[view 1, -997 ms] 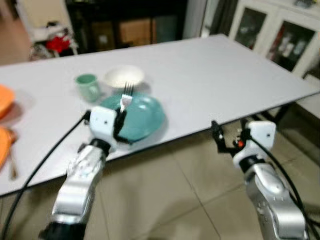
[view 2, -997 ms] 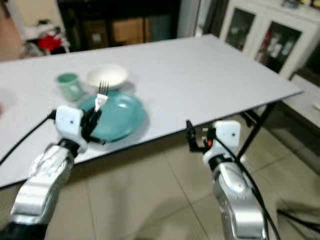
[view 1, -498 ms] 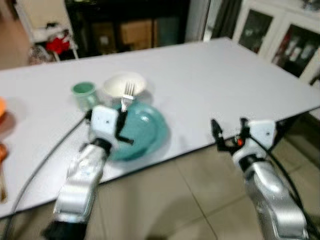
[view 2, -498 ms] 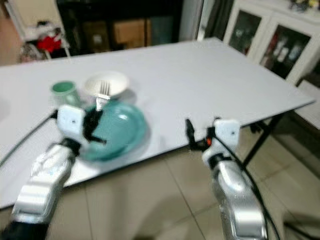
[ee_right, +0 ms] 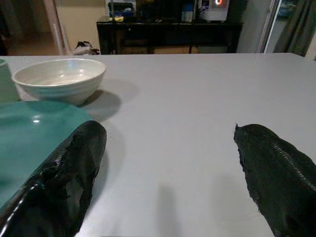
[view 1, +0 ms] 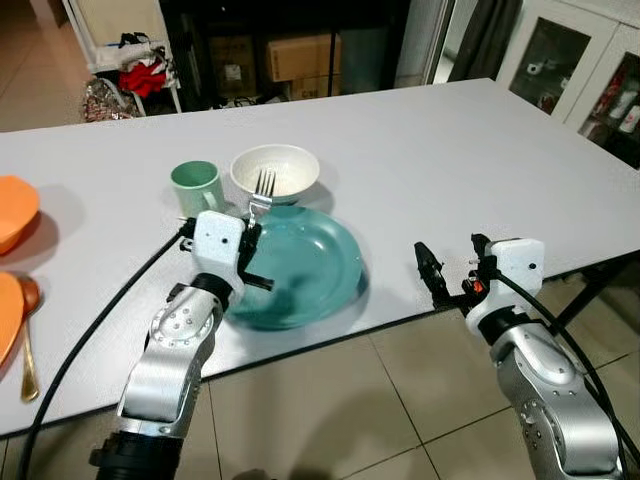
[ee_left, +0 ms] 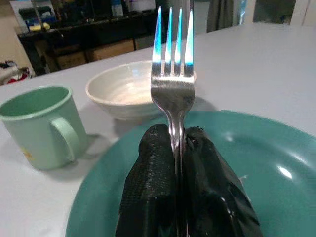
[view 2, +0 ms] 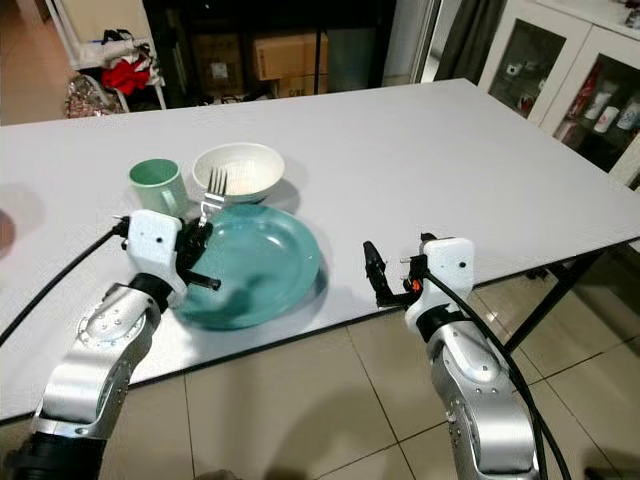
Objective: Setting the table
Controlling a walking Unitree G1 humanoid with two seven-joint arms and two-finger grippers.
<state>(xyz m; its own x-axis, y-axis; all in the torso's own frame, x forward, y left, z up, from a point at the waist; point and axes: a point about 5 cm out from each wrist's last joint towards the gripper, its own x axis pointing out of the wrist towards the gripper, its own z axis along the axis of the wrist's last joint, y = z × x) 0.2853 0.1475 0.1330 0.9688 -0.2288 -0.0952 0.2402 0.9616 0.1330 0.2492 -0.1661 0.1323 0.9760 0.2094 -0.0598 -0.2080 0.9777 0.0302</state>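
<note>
Left hand [view 1: 248, 235] clamped on fork [view 1: 262, 190], tines up, over near-left rim of teal plate [view 1: 305, 265] on desk [view 1: 430, 160], bowl [view 1: 275, 170] & green mug [view 1: 196, 186] just behind plate, right hand [view 1: 452, 270] spread open at desk's near edge.

The fork [ee_left: 174, 94] handle was hidden between the left gripper's fingers [ee_left: 153, 192]. Orange dishes [view 1: 15, 210] were cut off at the left edge.

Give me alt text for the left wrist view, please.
The left gripper clamps a silver fork upright, tines up, above a teal plate. Behind stand a white bowl and a green mug on the table.
</note>
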